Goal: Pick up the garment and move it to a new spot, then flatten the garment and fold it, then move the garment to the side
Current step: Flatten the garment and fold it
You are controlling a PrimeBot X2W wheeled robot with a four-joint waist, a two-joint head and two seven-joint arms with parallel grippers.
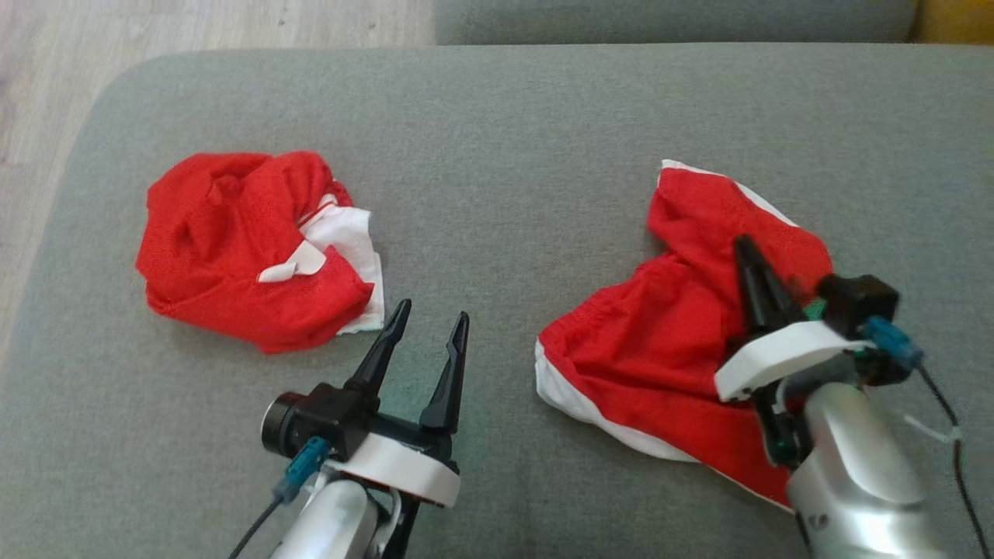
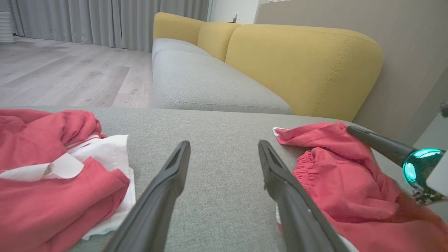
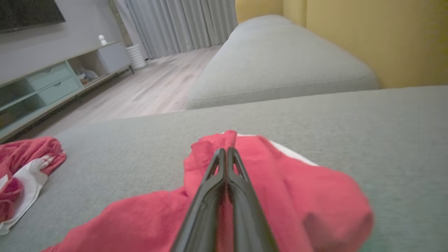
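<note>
Red with white trim, the garment (image 1: 660, 341) lies rumpled on the right side of a grey cushion (image 1: 505, 155), its elastic waistband toward the middle and one white-edged corner pointing away from the robot. The right fingers (image 1: 744, 244) are pressed fully together on top of it and pinch a raised fold of the red cloth. In the right wrist view the fabric (image 3: 297, 196) bunches into a ridge at the closed tips (image 3: 225, 151).

The left fingers (image 1: 432, 313) are spread wide and hold nothing, over bare grey cushion just left of the garment. In the left wrist view they (image 2: 224, 143) frame an open strip of cushion, with the garment (image 2: 336, 182) beside the right-hand one.

A second garment (image 1: 233, 241), also red and white, sits crumpled in a heap on the left side of the cushion, well apart from the first. Beyond the cushion are a yellow backrest (image 2: 301, 63), grey curtains (image 2: 87, 17) and a pale wooden floor (image 1: 46, 78).
</note>
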